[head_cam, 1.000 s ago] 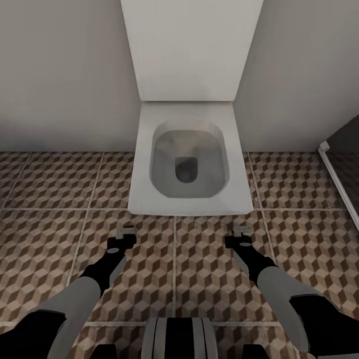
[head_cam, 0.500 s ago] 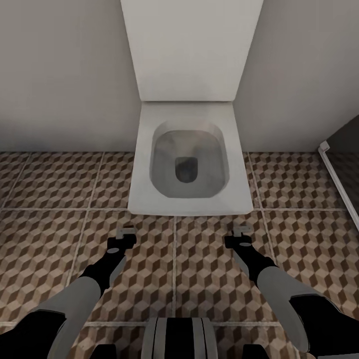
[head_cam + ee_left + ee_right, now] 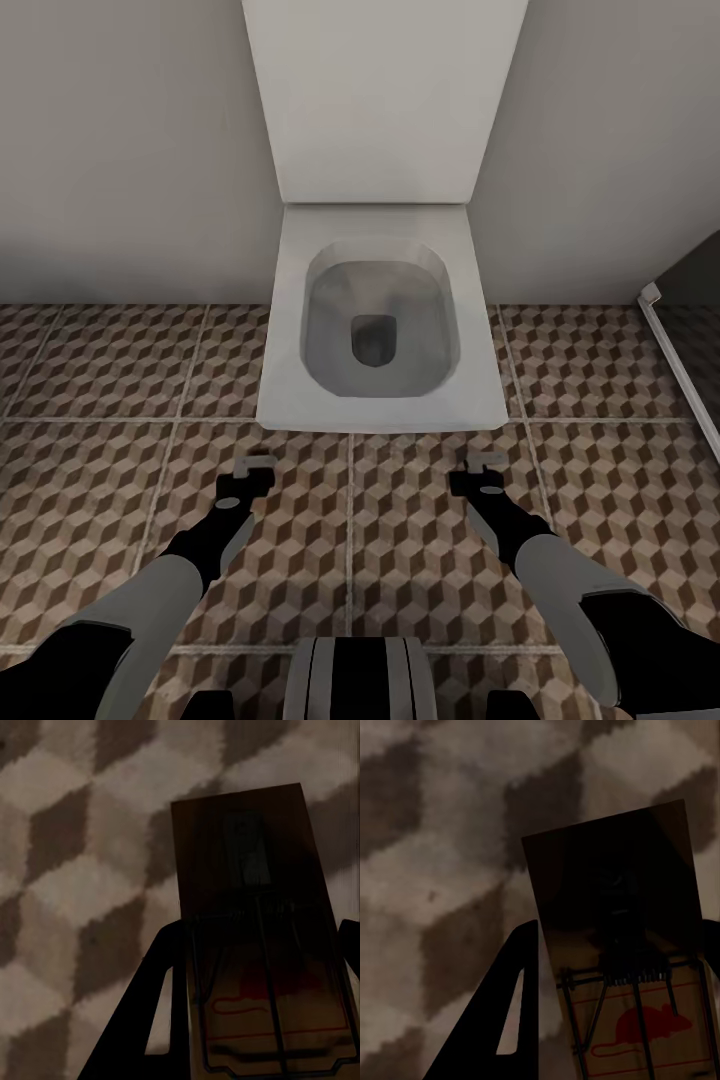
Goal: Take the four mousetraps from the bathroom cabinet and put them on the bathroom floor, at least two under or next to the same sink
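1. Two end effectors, each clamped on a mousetrap. In your left wrist view the left end effector [image 3: 259,1020] has its dark fingers [image 3: 150,1020] on both sides of the left mousetrap [image 3: 255,915], which sticks out past the fingertips, wire and red print facing the camera.
2. Your right end effector [image 3: 619,1020] does the same: right mousetrap [image 3: 619,915] pinched between the two fingers, red mouse print visible near the base, the far end dark and in shadow.
3. In the head view your left end effector [image 3: 252,470] and right end effector [image 3: 484,466] sit low over the bathroom floor [image 3: 400,540], well apart from each other, both pointing forward. The traps are too small there to make out clearly.
4. Both wrist views have the cube-pattern tile behind the traps; cannot tell if the traps touch it.
5. Just ahead of both end effectors is a white toilet [image 3: 290,390], lid up against the wall [image 3: 120,150], bowl open.
6. At the right edge, a dark panel with a white frame strip [image 3: 680,370] runs along the floor.
7. Your grey and black forearms and the trunk top [image 3: 360,680] fill the bottom of the head view.
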`<state>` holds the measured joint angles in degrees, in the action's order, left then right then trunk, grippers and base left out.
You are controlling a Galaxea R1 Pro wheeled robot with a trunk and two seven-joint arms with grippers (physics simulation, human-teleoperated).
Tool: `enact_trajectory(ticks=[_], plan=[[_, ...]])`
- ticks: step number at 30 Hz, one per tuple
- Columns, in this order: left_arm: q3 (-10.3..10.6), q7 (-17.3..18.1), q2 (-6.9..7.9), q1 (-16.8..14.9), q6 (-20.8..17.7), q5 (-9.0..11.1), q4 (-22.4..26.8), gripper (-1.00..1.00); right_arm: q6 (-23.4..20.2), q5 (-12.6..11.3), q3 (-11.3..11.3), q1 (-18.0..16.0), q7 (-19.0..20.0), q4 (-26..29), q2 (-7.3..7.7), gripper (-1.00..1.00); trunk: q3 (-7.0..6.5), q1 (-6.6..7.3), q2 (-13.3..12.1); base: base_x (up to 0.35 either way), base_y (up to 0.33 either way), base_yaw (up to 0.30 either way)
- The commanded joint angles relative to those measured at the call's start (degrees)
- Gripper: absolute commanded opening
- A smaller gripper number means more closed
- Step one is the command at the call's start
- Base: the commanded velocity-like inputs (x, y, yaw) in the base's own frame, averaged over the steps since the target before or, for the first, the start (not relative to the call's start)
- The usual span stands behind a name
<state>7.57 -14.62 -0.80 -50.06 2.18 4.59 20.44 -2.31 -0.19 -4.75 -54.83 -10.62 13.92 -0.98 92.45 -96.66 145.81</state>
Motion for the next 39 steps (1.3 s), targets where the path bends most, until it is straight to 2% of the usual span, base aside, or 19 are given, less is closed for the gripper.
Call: enact_trajectory(ticks=[1,14,23,26,39], plan=[[0.50,-0.51,0.03,-0.03,0.55,0.42,-0.07,-1.00,-0.15,-0.14,-0.45,-0.01,-0.13,0.04,0.02,-1.00,0.03,0.01,0.01,0.000,0.000,0.000],[0.11,0.17,0.00,-0.03,1.66,0.42,-0.14,-1.00,-0.42,-0.45,-0.47,-0.01,-0.02,0.02,-0.02,-1.00,0.03,0.01,0.01,0.000,0.000,0.000],[0.30,-0.73,-0.16,-0.03,1.72,0.42,-0.14,-1.00,-0.51,-0.16,-0.60,-0.01,-0.02,0.05,0.06,-1.00,0.03,0.01,0.01,0.000,0.000,0.000],[0.38,-2.19,-0.16,-0.03,1.87,0.44,-0.14,-1.00,-0.28,-0.07,-0.71,-0.01,-0.02,0.05,0.12,-1.00,0.03,0.01,0.01,0.031,0.000,0.000],[0.39,-3.71,-0.09,-0.03,2.19,0.50,-0.14,-1.00,-0.07,0.35,-0.82,-0.01,-0.04,0.05,0.17,-1.00,0.03,0.01,0.01,0.271,0.000,0.000]])
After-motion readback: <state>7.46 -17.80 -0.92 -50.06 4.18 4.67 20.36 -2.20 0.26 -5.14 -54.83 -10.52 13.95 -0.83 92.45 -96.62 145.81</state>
